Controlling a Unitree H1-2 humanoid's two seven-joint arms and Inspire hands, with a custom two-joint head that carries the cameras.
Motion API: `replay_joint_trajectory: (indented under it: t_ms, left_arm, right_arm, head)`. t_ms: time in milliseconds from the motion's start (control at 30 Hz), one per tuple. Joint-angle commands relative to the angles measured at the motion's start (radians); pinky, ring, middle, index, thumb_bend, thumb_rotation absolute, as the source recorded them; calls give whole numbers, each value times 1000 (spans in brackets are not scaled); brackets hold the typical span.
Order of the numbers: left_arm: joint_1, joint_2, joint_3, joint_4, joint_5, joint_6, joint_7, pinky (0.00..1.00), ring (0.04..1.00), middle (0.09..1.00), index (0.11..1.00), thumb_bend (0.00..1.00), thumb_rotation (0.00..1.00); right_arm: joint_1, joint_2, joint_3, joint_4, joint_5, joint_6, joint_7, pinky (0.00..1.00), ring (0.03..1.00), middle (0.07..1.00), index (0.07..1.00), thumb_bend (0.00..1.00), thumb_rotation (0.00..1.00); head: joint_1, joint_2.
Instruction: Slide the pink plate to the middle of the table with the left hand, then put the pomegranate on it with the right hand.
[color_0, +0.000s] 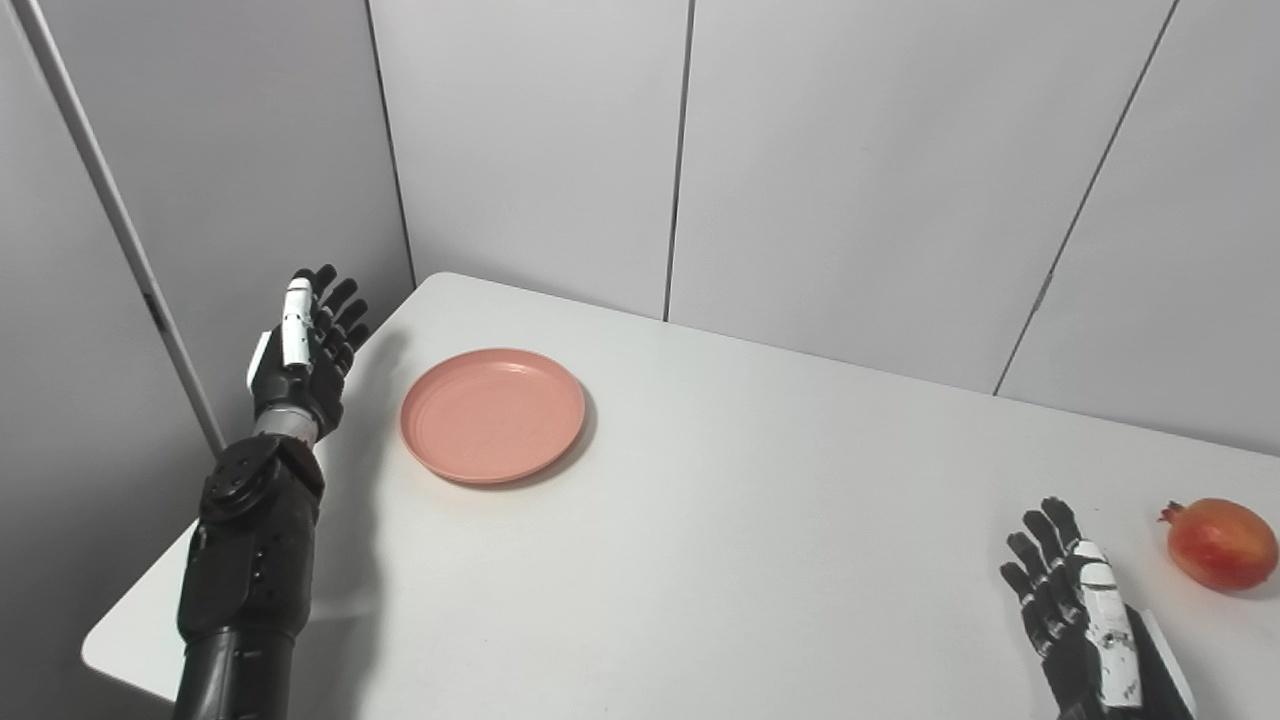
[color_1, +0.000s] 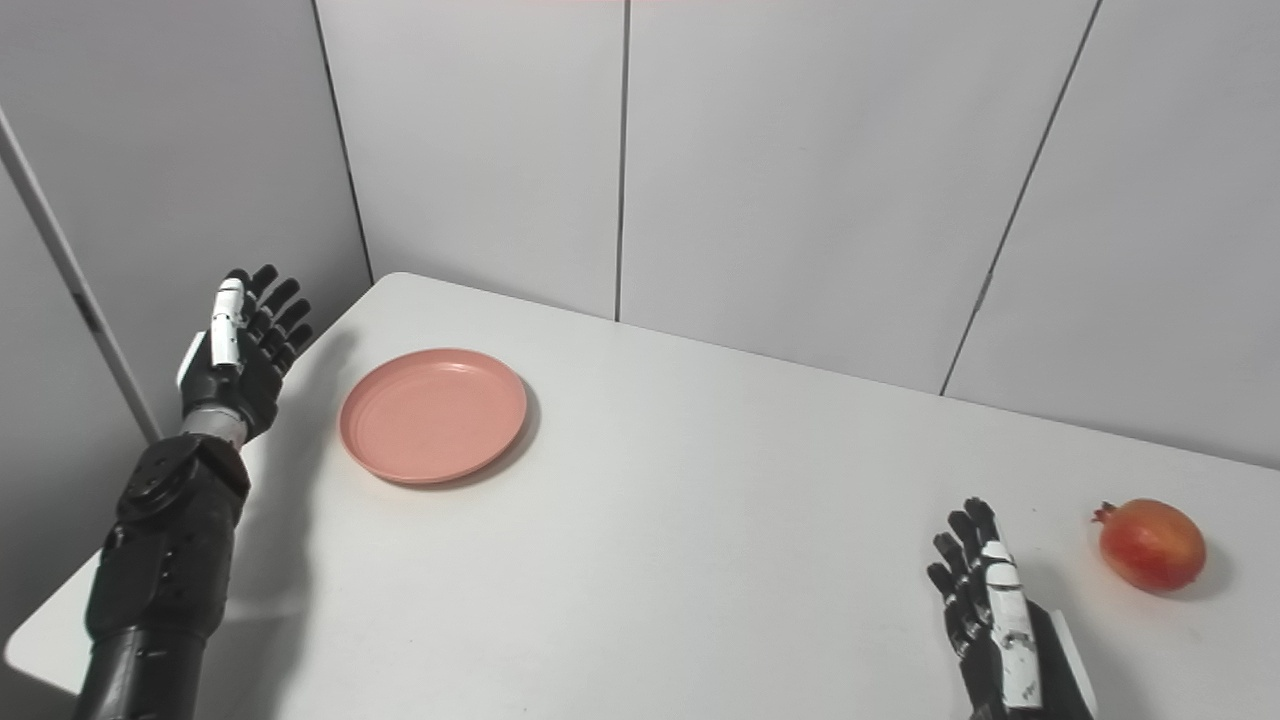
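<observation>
We see the round, shallow pink plastic plate (color_0: 493, 415) lying flat at about ten o'clock on the white table (color_0: 720, 520), with our left hand (color_0: 305, 350) raised just beside its left rim, fingers apart and holding nothing. The red-orange pomegranate (color_0: 1222, 543) rests at about four o'clock, its long axis roughly left to right and its crown pointing left, toward nine o'clock. Our right hand (color_0: 1075, 615) sits near it on the left, apart from it, fingers spread and empty.

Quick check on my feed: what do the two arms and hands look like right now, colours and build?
Both match: the left hand and right hand have black segmented fingers with one white-shelled digit and white side trim. The left shows a silver wrist ring above a matte black, bolted forearm. No loose cables or markings visible.
</observation>
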Motion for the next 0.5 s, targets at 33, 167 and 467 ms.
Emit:
replay_joint_trajectory:
  t_ms: [33,167,467]
  left_arm:
    - [-45,25,1,22,-5,-60,-23,951,921,920,902,309,1000]
    - [-56,34,6,106,-17,-96,-53,924,906,908,887,327,1000]
    - [-56,18,3,166,-21,-116,-41,870,864,867,850,336,1000]
  right_arm:
    - [-27,-2,-2,-33,3,-12,6,1000,1000,1000,1000,71,1000]
    - [-25,1,-4,-37,10,-5,5,1000,1000,1000,1000,73,1000]
    - [-26,-2,-5,-35,10,-7,7,1000,1000,1000,1000,71,1000]
  head:
    - [1,0]
    - [1,2]
    - [5,3]
